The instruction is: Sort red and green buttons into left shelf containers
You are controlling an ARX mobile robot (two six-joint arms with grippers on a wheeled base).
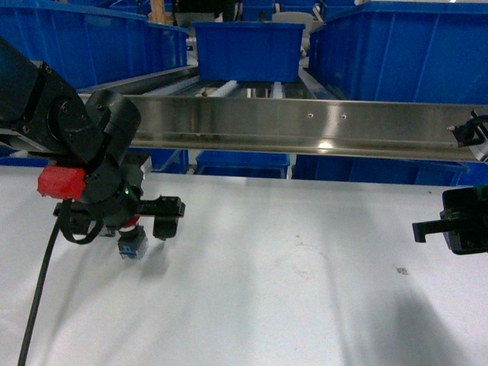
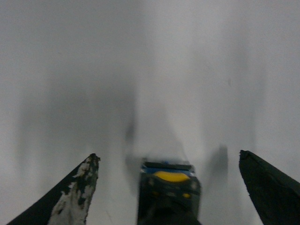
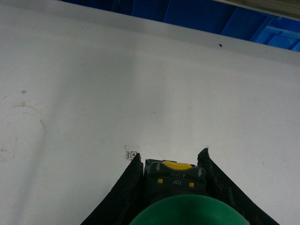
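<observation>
The red button [image 1: 131,238] stands on the white table [image 1: 290,290] under my left arm, its red cap just below the wrist and its blue base [image 1: 132,249] toward the table. In the left wrist view it [image 2: 168,187] is blurred, and my left gripper [image 2: 168,157] is open, with both fingers wide of it. My right gripper [image 3: 171,161] is shut on the green button [image 3: 187,211], its fingers pressed against the black block's sides. In the head view that gripper [image 1: 438,227] hangs at the far right edge.
The shelf's steel rail [image 1: 305,126] runs across behind the table. Blue containers sit on it at left [image 1: 84,42], centre [image 1: 248,49] and right [image 1: 404,46], and more blue bins [image 1: 242,162] stand below the rail. A small code sticker [image 3: 132,154] lies by the right gripper.
</observation>
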